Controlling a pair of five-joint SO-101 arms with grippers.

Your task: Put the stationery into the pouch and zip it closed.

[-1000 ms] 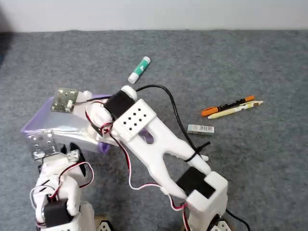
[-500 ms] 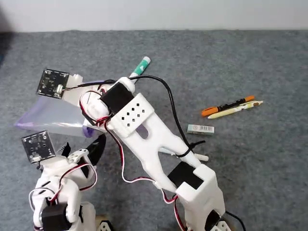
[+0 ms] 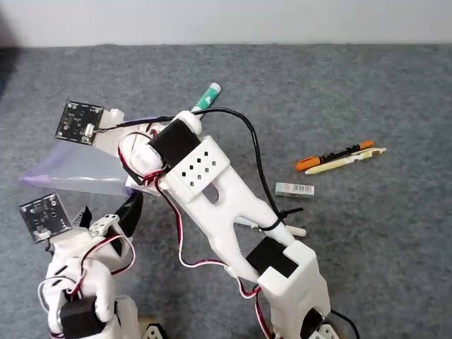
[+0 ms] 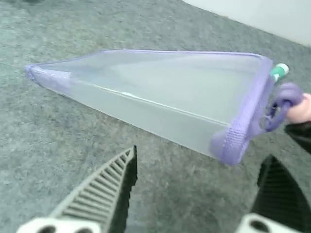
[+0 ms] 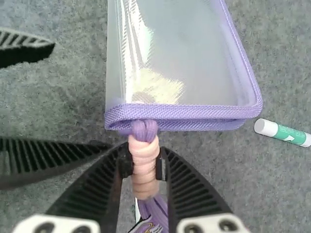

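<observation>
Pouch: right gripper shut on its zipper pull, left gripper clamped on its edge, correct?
No: the left wrist view shows the left gripper open, off the pouch. The right gripper is shut on the zipper pull.

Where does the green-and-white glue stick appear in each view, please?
High view: glue stick lies just beyond the pouch, upper centre.
Left wrist view: glue stick peeks behind the pouch corner by the pull cord.
Right wrist view: glue stick lies beside that corner.
Shared landmark: that purple pull cord.
</observation>
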